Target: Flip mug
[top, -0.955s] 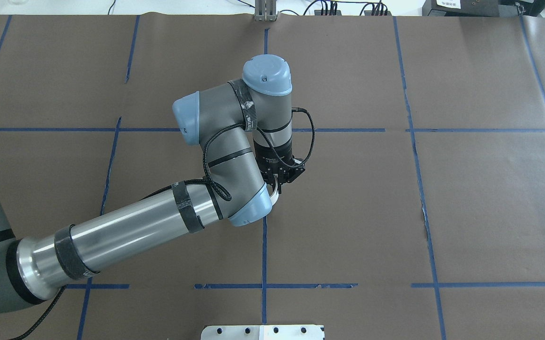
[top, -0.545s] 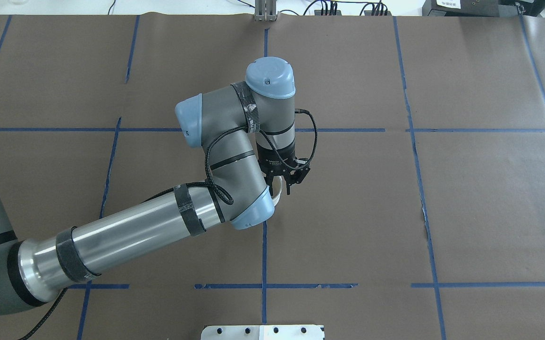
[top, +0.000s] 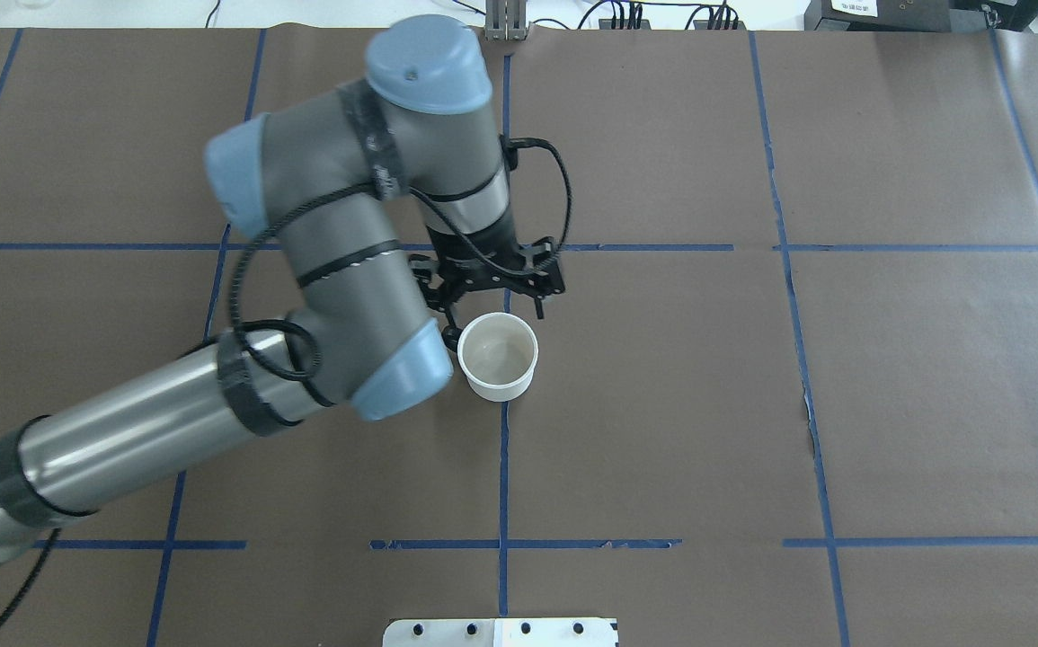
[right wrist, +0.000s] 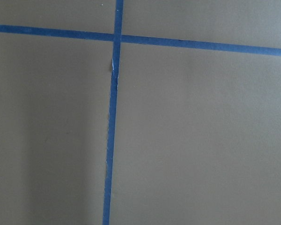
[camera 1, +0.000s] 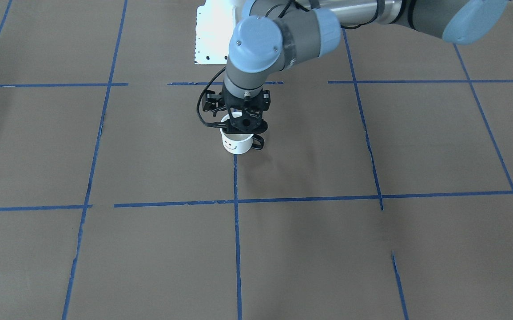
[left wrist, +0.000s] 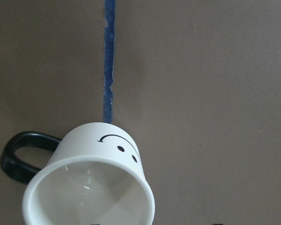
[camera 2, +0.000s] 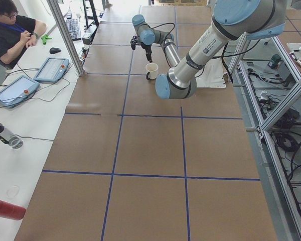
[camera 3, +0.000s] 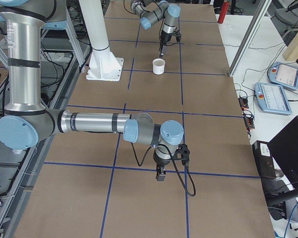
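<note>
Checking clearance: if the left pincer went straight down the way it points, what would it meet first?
Probably the mug: its upturned rim sits just below the open left pincer, though depth is unclear.

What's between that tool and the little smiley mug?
Nothing: the left tool hangs above the mug, with an empty gap between them, plainest in the exterior left view.

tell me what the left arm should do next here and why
Probably raise the left gripper straight up and back away. The mug stands upright on the table, mouth up, and the jaws are open and clear above it, so the flip looks done and there is nothing to hold.
</note>
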`<action>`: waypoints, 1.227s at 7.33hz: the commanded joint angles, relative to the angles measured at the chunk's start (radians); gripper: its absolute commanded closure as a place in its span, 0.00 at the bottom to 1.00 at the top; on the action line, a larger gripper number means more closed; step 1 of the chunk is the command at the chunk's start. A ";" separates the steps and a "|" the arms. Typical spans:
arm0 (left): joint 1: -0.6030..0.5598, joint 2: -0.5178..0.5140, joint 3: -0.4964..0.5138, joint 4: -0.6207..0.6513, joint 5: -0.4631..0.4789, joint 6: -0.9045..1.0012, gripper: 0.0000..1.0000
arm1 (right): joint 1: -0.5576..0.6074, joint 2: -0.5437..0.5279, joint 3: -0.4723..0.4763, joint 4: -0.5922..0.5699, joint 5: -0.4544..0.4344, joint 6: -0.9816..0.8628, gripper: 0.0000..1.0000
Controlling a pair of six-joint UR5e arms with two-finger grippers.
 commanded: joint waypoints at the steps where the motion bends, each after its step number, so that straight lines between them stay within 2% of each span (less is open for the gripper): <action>1: -0.181 0.282 -0.299 0.046 -0.001 0.239 0.00 | 0.000 0.000 0.000 0.000 0.000 0.000 0.00; 2: -0.257 0.363 -0.316 0.046 0.001 0.413 0.00 | 0.000 0.000 0.000 0.000 0.000 0.000 0.00; 5: -0.501 0.728 -0.297 0.043 0.007 1.101 0.00 | 0.000 0.000 0.000 0.000 0.000 0.000 0.00; 6: -0.620 0.801 -0.236 0.028 0.057 1.310 0.00 | 0.000 0.000 0.000 0.000 0.000 0.000 0.00; 7: -0.739 0.838 -0.149 0.025 0.055 1.477 0.00 | 0.000 0.000 0.000 0.000 0.000 0.000 0.00; 8: -0.800 0.873 -0.084 0.019 0.053 1.483 0.00 | 0.000 0.000 0.000 0.000 0.000 0.000 0.00; 9: -0.869 0.904 -0.059 -0.047 0.041 1.480 0.00 | 0.000 0.000 0.000 0.000 0.000 0.000 0.00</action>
